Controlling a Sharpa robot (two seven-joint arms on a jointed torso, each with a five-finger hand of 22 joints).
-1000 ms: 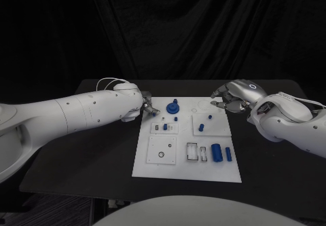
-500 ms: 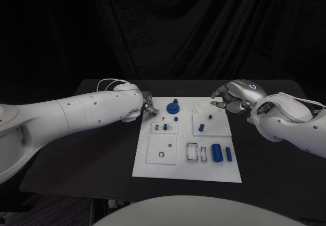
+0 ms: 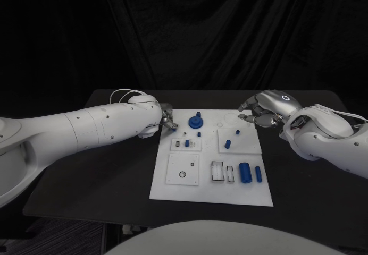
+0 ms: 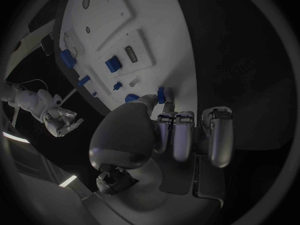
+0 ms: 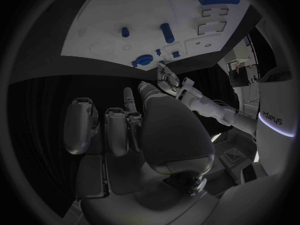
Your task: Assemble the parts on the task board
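Placement step in hand, judging by the left hand (image 3: 163, 121) at the far left corner of the task board (image 3: 198, 188), pinching a small blue part (image 4: 164, 94) between thumb and a fingertip, other fingers curled under; in the left wrist view the part sits right at the board's edge, touching or just off it, cannot tell which. Right hand (image 3: 260, 113) hovers just off the board's far right corner, fingers curled in, nothing visible in them. On the board: a round blue gear-like part (image 3: 195, 122) near the left hand, small blue pegs (image 3: 227, 143) mid-board, a big blue cylinder (image 3: 244, 172) and a slimmer one beside it toward the near right. Next move likely calls for carrying the pinched part over the board to its matching hole, lining it up upright, then pressing in; which hole is unclear. Against the earlier frames almost nothing differs: both hands sit at the same corners, board parts unmoved.
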